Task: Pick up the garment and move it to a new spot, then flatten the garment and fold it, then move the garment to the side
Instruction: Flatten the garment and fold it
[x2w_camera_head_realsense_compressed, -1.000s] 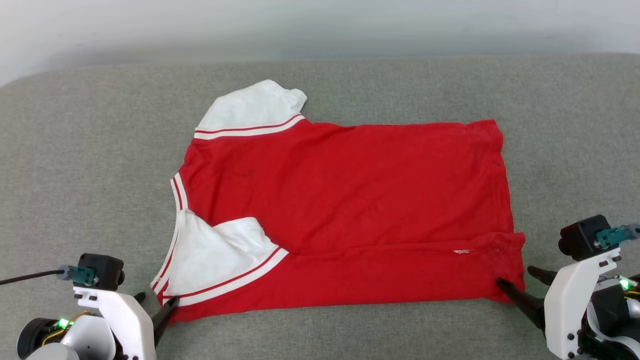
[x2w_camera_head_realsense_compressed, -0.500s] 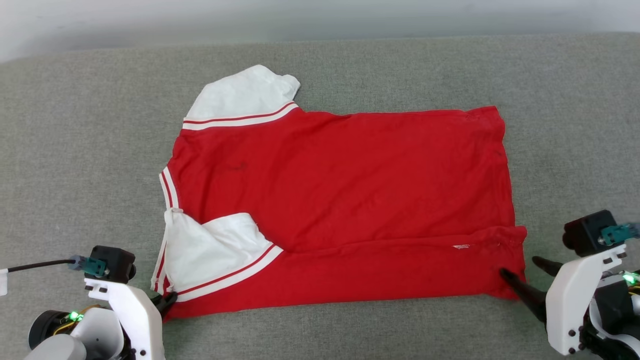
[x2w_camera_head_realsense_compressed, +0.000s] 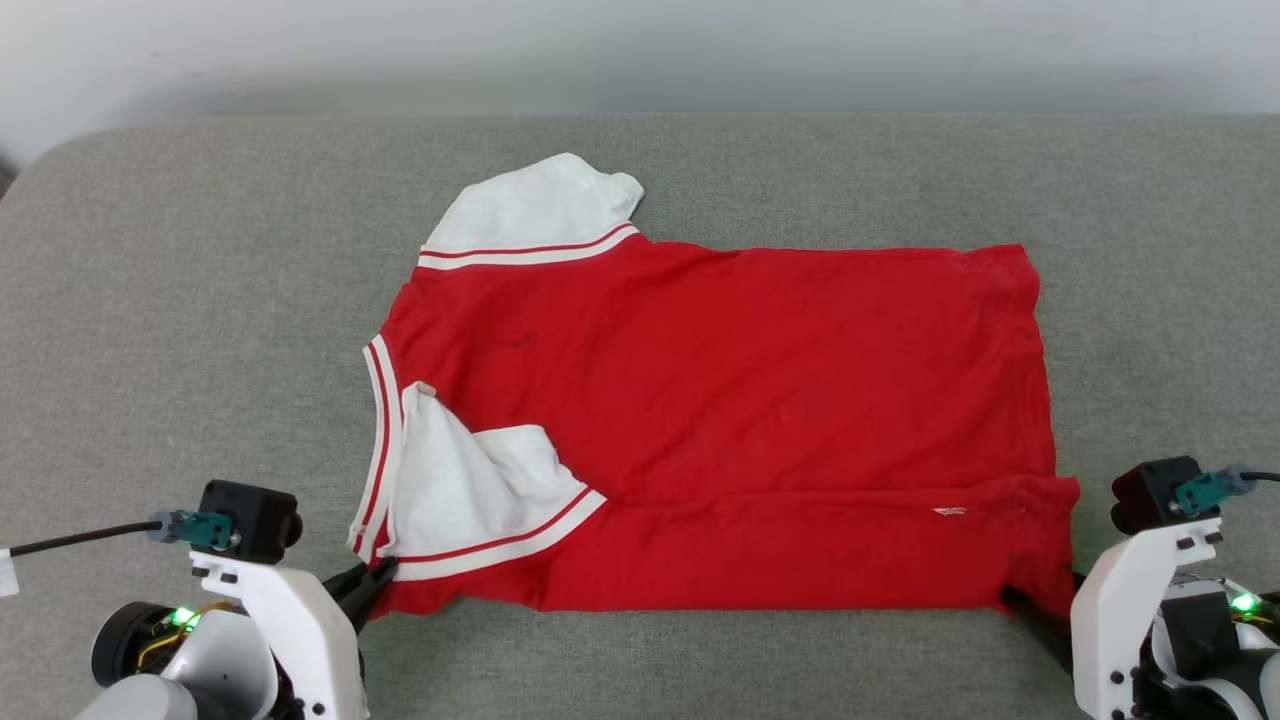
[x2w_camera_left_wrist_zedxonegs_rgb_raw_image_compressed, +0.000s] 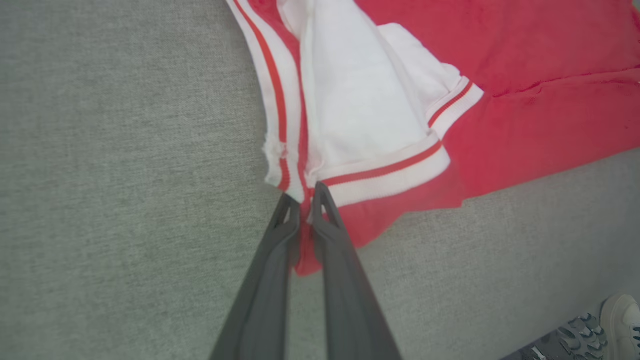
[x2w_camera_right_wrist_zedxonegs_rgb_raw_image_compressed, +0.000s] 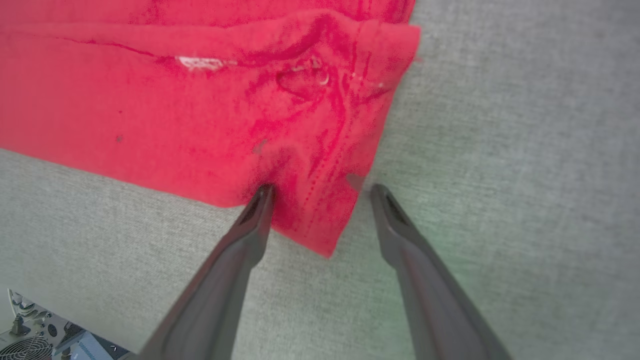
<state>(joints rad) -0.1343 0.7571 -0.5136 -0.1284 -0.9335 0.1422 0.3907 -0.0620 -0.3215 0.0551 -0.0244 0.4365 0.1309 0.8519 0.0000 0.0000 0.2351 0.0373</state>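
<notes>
The garment (x2w_camera_head_realsense_compressed: 750, 400) is a red shirt with white, red-striped sleeves, lying spread out flat with its collar to the left. Its near edge is folded over in a band. My left gripper (x2w_camera_head_realsense_compressed: 375, 582) is at the near-left corner. The left wrist view shows that gripper (x2w_camera_left_wrist_zedxonegs_rgb_raw_image_compressed: 304, 196) shut on the striped trim and red cloth of the garment (x2w_camera_left_wrist_zedxonegs_rgb_raw_image_compressed: 525, 115). My right gripper (x2w_camera_head_realsense_compressed: 1040, 592) is at the near-right corner. In the right wrist view it (x2w_camera_right_wrist_zedxonegs_rgb_raw_image_compressed: 322, 190) stands open, one finger on the garment (x2w_camera_right_wrist_zedxonegs_rgb_raw_image_compressed: 150, 100) and the other on the bare surface, with the corner between them.
The garment rests on a wide grey fabric surface (x2w_camera_head_realsense_compressed: 200, 300) whose far edge meets a pale wall. A shoe (x2w_camera_left_wrist_zedxonegs_rgb_raw_image_compressed: 620, 320) shows beyond the near edge in the left wrist view. Something with a printed pattern of rings shows below.
My left gripper has shut on the garment's near-left corner, and the white sleeve there has bunched up slightly. The right gripper stays open at the other corner. The head camera has shifted.
</notes>
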